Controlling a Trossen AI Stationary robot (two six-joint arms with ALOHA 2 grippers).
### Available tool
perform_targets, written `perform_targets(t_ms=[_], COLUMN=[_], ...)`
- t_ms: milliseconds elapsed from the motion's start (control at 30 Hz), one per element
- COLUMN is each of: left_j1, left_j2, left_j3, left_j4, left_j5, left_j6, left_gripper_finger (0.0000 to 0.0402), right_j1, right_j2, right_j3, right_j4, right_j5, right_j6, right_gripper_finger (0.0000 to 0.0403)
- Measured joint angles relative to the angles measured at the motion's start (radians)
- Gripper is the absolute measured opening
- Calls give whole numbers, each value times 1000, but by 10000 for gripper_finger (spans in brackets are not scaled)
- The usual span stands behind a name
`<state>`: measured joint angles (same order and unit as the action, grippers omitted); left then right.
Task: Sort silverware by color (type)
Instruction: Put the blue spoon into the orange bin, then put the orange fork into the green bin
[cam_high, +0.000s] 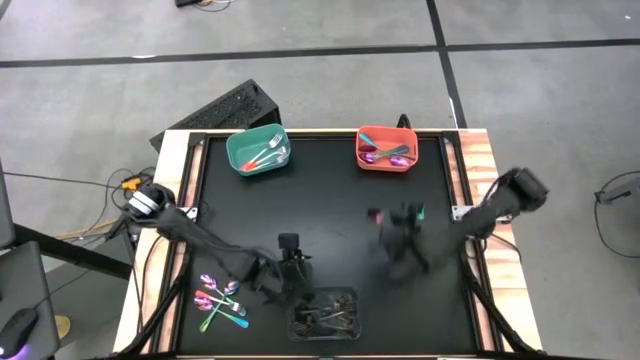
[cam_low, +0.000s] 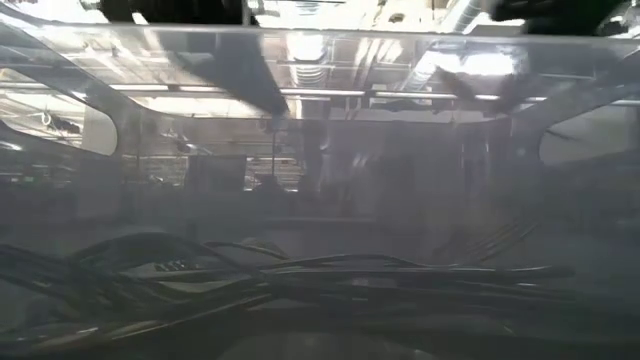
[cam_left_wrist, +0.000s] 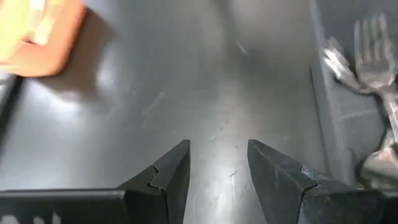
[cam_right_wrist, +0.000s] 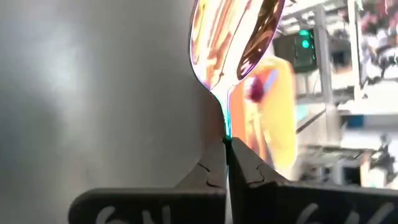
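Note:
In the right wrist view my right gripper (cam_right_wrist: 227, 149) is shut on a spoon with a shiny rainbow bowl (cam_right_wrist: 236, 37). In the high view it (cam_high: 392, 232) is a blur over the table's right middle. My left gripper (cam_left_wrist: 217, 155) is open above bare table, just far of the clear tray (cam_high: 325, 312); in the high view it (cam_high: 292, 268) is at the near middle. A small pile of silverware (cam_high: 222, 300) lies flat at the near left. A teal bin (cam_high: 258, 152) at the far edge has a fork in it, and an orange bin (cam_high: 386, 150) has spoons. My right gripper pinches the spoon's thin teal stem (cam_right_wrist: 227, 132) between its two fingertips, just behind the bowl. The spoon sticks out past the fingertips along their line, bowl foremost. It is lifted clear of the table.
The clear tray (cam_left_wrist: 360, 93) with dull grey forks stands at the near edge, close beside my left gripper. The low view looks through this tray's wall (cam_low: 320, 120). The black table top (cam_high: 330, 210) between the bins and the tray is bare.

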<state>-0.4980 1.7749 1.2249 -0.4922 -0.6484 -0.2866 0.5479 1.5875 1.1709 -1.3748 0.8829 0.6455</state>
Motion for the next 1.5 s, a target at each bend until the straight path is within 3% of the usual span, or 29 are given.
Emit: perform_targets(t_ms=[100, 233, 400, 567, 700, 800, 1000, 1167, 1333, 1500], left_j1=[63, 147, 249, 343, 419, 471, 518, 506, 453, 357], left_j2=[1, 0, -34, -69, -109, -143, -207, -281, -402, -527], left_j3=[-57, -68, -68, -103, -198, -278, -422, -476, -483, -483], left_j4=[126, 169, 206, 295, 387, 435, 492, 480, 370, 116], left_j5=[101, 163, 228, 318, 409, 437, 444, 442, 402, 301], left_j6=[89, 203, 331, 423, 440, 428, 315, 224, 150, 17], left_gripper_finger=[148, 148, 148, 148, 148, 148, 148, 148, 148, 148], right_j1=[-219, -535, -852, -1055, -1131, -1149, -1152, -1151, -1131, -1079], right_j2=[-140, -290, -387, -363, -284, -205, -73, -40, -59, -131], right_j3=[-64, -167, -266, -276, -276, -276, -276, -275, -273, -239], right_j4=[106, 388, 756, 957, 1018, 1001, 960, 1010, 1100, 1096], right_j5=[37, -16, -229, -388, -509, -530, -370, -357, -298, -313], right_j6=[-160, -512, -915, -1052, -1092, -1136, -1178, -1165, -1080, -854], right_gripper_finger=[6, 6, 7, 8, 9, 13, 62, 127, 187, 206])
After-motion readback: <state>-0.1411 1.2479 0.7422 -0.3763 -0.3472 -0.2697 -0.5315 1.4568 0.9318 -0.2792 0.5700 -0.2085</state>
